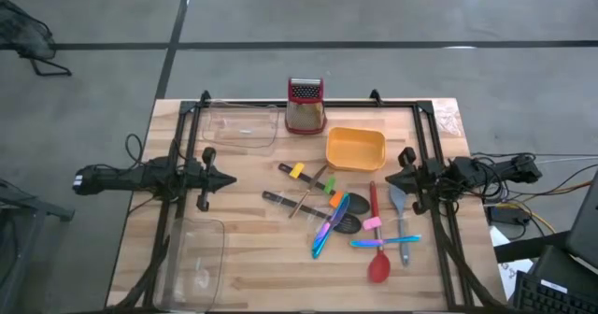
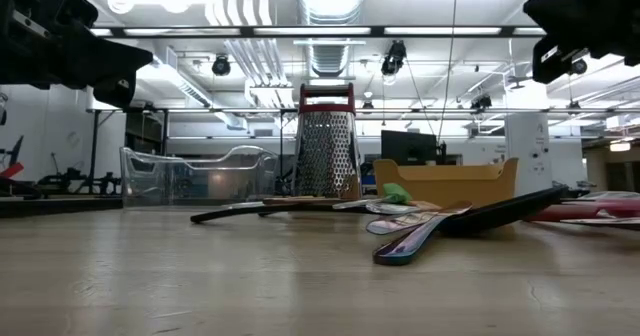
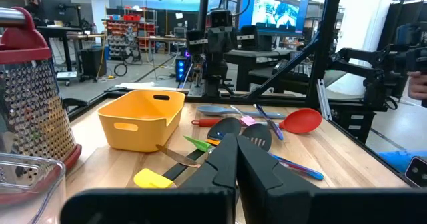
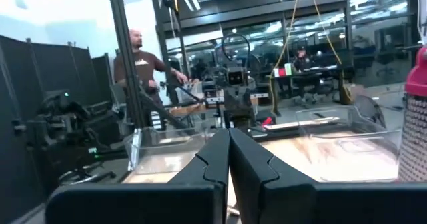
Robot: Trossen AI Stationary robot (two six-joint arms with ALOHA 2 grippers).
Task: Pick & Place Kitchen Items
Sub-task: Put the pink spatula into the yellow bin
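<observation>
While both arms hover apart at mid-tabletop (image 1: 243,267), we see the left gripper (image 1: 227,178) with fingers pressed together, holding nothing. Between the grippers, the kitchen items (image 1: 341,216) lie scattered below the orange tub (image 1: 355,149). Rightmost, the right gripper (image 1: 390,175) is likewise closed and empty.

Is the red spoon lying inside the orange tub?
No, the red spoon lies on the bare table, apart from the orange tub, among other utensils.
</observation>
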